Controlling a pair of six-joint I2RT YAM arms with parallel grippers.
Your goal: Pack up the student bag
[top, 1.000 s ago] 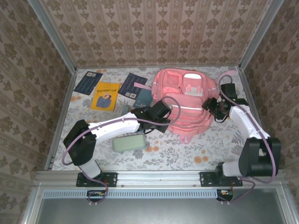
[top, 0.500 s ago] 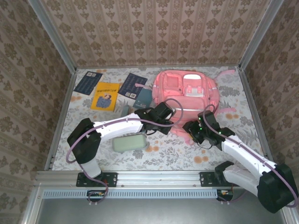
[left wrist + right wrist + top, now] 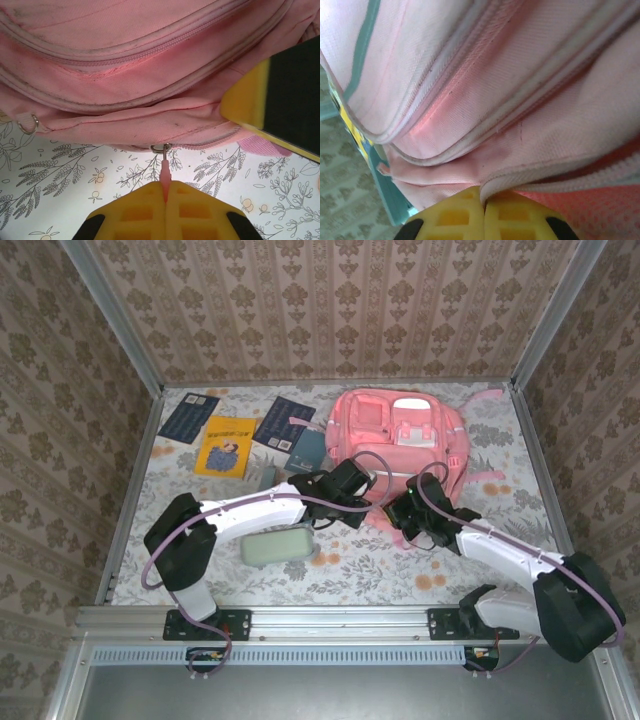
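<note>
The student bag (image 3: 400, 435) is a big pink backpack lying flat at the back of the table, pockets up. My left gripper (image 3: 371, 502) is at its near edge. In the left wrist view it (image 3: 165, 194) is shut on the pink zip pull (image 3: 165, 172), which hangs from a metal ring under the bag (image 3: 130, 60). Just to the right, my right gripper (image 3: 399, 510) is also at that edge. The right wrist view shows it (image 3: 483, 197) shut on a fold of the bag's zip-edge fabric (image 3: 520, 175). One right finger (image 3: 280, 95) shows in the left wrist view.
A pale green pencil case (image 3: 278, 546) lies near the left arm. A yellow book (image 3: 227, 446), two dark blue booklets (image 3: 189, 416) (image 3: 284, 422) and a teal book (image 3: 308, 448) lie at the back left. Patterned walls enclose the table.
The right arm swung from the bag's right side down to its near edge, and its jaws closed on the fabric. The left gripper stayed shut on the zip pull.
</note>
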